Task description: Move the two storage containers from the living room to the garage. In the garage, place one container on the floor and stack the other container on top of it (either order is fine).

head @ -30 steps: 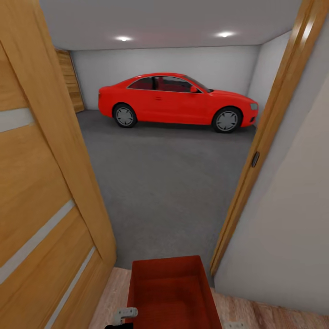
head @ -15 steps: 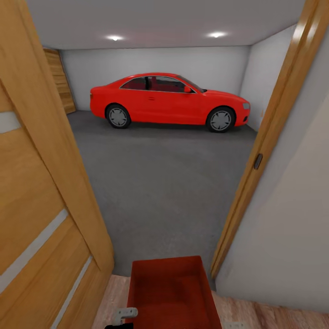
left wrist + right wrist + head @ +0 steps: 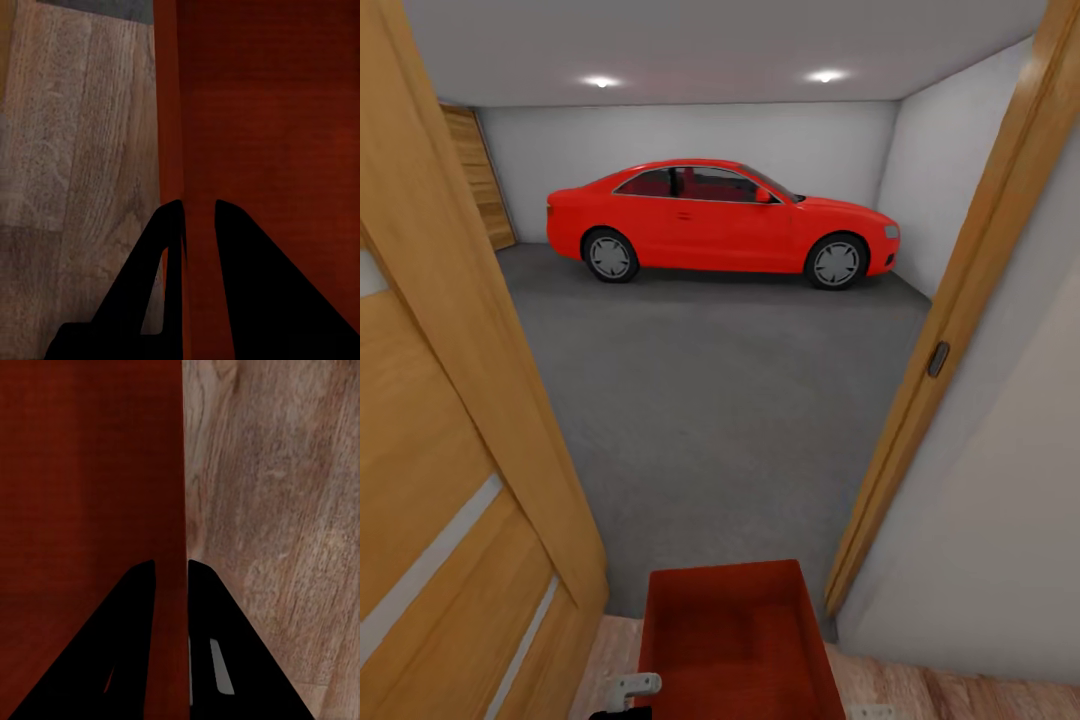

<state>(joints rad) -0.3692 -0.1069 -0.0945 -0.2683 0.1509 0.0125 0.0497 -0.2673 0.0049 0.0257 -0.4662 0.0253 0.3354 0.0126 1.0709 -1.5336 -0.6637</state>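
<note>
One orange-red storage container (image 3: 730,640) hangs low in front of me in the head view, open side up, over the wood plank floor (image 3: 960,698) at the garage threshold. My left gripper (image 3: 199,214) is shut on its one side wall (image 3: 171,112), one black finger on each face. On the opposite wall (image 3: 184,472) my right gripper (image 3: 171,564) is shut the same way. Beyond the doorway lies the garage's dark grey floor (image 3: 730,400). The second container is out of view.
An open wooden door (image 3: 450,450) stands close on the left, and the door frame (image 3: 950,340) and a pale wall (image 3: 1000,520) close on the right. A red car (image 3: 720,215) is parked along the garage's back wall, with wide grey floor before it.
The whole view has shifted forward toward the doorway, so door and frame have slid outward. The container keeps its place between both grippers.
</note>
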